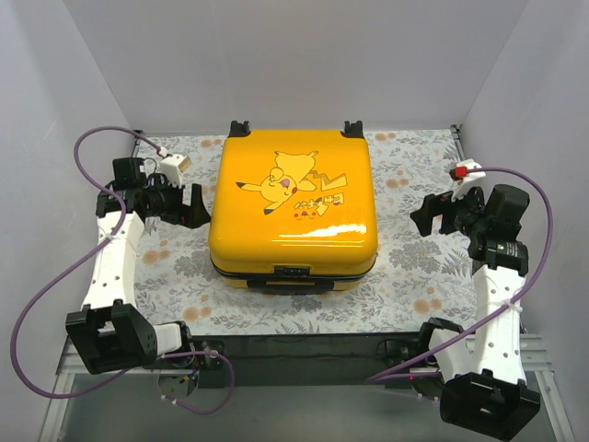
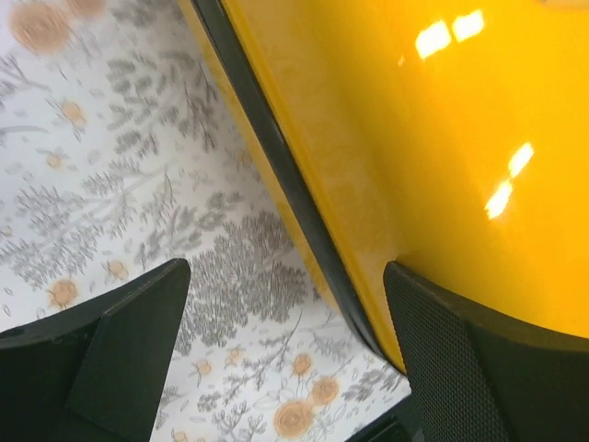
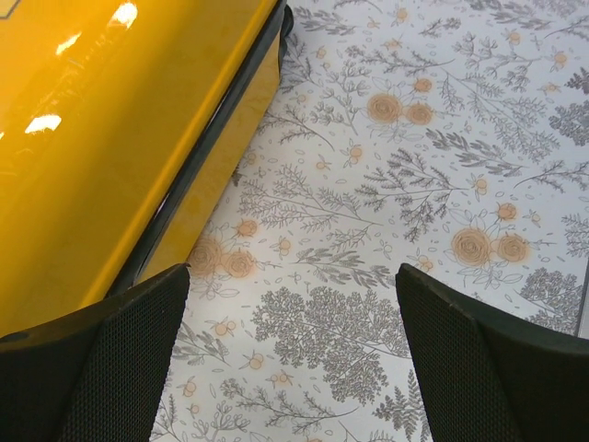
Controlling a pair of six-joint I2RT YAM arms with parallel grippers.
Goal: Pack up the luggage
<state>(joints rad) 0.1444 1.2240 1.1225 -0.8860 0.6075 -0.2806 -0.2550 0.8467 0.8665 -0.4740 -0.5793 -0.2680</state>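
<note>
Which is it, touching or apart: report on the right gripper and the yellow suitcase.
Apart. The top view shows a strip of floral tablecloth between the right gripper and the side of the yellow Pikachu suitcase.

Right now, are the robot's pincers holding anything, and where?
Nothing is held. The left pincer and right pincer both stand open, one on each side of the closed luggage.

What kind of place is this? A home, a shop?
Probably a robot test booth in a lab. Plain white walls box in a table with a floral cloth; two white robot arms trailing purple cables are bolted at its near edge, either side of a glossy yellow hard-shell suitcase.
</note>
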